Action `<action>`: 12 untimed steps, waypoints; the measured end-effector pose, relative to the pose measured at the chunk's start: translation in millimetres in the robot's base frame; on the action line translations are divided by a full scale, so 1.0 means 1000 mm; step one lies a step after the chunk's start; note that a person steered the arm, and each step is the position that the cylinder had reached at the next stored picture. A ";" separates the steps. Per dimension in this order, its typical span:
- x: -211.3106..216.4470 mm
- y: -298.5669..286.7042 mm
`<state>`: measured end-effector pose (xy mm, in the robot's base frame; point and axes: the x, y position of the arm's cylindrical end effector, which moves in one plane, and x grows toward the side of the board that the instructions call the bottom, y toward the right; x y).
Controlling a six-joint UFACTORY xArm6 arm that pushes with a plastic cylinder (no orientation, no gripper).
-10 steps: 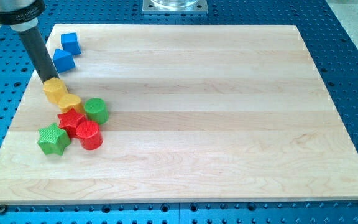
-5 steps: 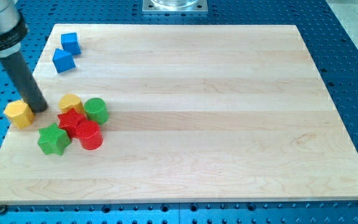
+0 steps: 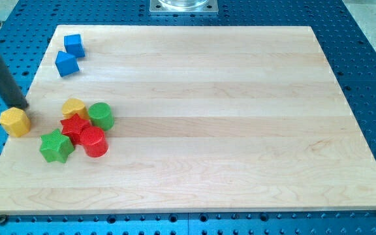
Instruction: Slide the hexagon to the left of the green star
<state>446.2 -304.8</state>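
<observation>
The board lay wide and mostly bare off to the view's right of my tip, which sat near the board's left edge. The tool was a plain rod with nothing to spread or pinch; it held nothing and stood just above the hexagon, very close to it, though contact was too fine to make out.

Right of my tip huddled the cluster: a yellow block, a green cylinder, a red star and a red cylinder. The green star lay below and to the right of my tip. Two blue blocks sat above it, close together.

To my eye the job looked nearly done: the hexagon stood left of the green star, only a little higher. A small nudge downward would have lined them up.
</observation>
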 end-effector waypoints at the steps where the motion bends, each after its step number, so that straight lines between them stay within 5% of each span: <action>1: 0.032 0.000; 12: 0.076 0.072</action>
